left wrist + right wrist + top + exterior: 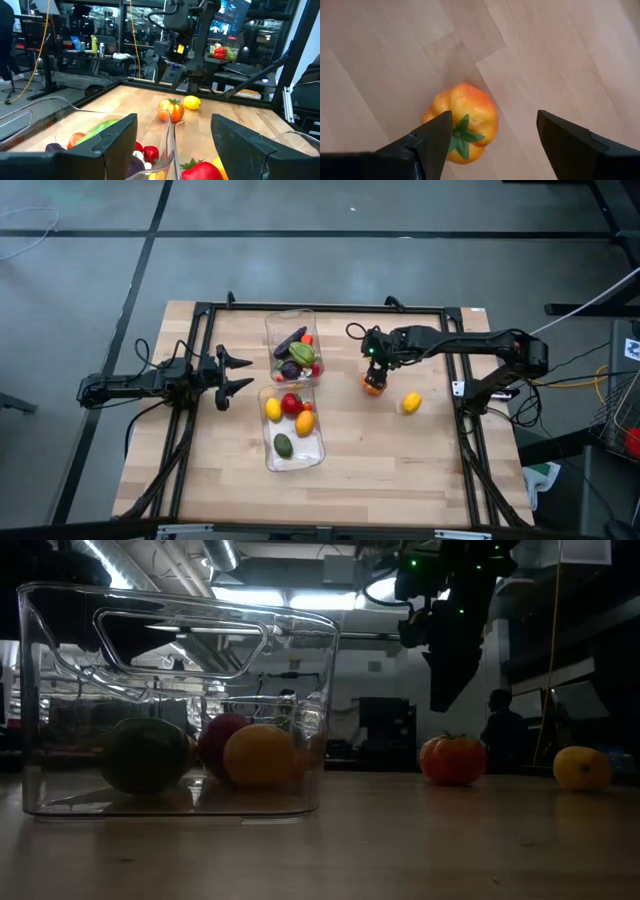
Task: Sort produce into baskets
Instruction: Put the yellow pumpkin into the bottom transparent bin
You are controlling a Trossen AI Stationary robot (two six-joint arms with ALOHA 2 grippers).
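Partly hidden orange pepper point(465, 122), open right gripper point(492, 132) above

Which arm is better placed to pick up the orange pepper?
Right. Its gripper hangs open directly over the pepper, while the left gripper waits beyond the bins.

My right gripper point(490, 137) hangs with fingers spread wide, pointing down. My left gripper point(236, 374) waits at nine o'clock, fingers also apart.
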